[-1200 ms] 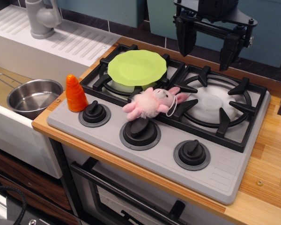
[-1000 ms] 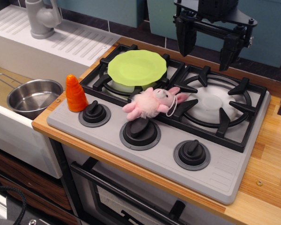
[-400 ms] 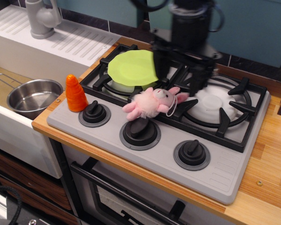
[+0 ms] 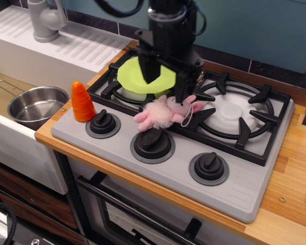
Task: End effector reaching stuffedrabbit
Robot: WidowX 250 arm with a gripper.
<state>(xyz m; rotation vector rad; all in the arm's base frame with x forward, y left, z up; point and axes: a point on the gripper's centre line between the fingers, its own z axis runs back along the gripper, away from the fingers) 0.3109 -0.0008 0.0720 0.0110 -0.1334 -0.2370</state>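
Note:
The pale pink stuffed rabbit [image 4: 160,113] lies on its side at the front edge of the stove grates, between the two burners, ears pointing right. My black gripper [image 4: 164,92] hangs straight above it, open, with one prong [image 4: 148,71] over the green plate and the other prong [image 4: 183,88] just above the rabbit's head. The prong tips sit close over the rabbit's back; I cannot tell if they touch it.
A lime green plate [image 4: 143,75] rests on the left burner behind the rabbit. An orange carrot cone [image 4: 82,101] stands at the stove's left front. Three black knobs [image 4: 152,143] line the front. A steel pot [image 4: 36,105] sits in the sink at left, a grey faucet [image 4: 44,19] behind.
The gripper has swung from the far right, above the right burner, leftward and down to hang right over the rabbit. The rabbit has not moved.

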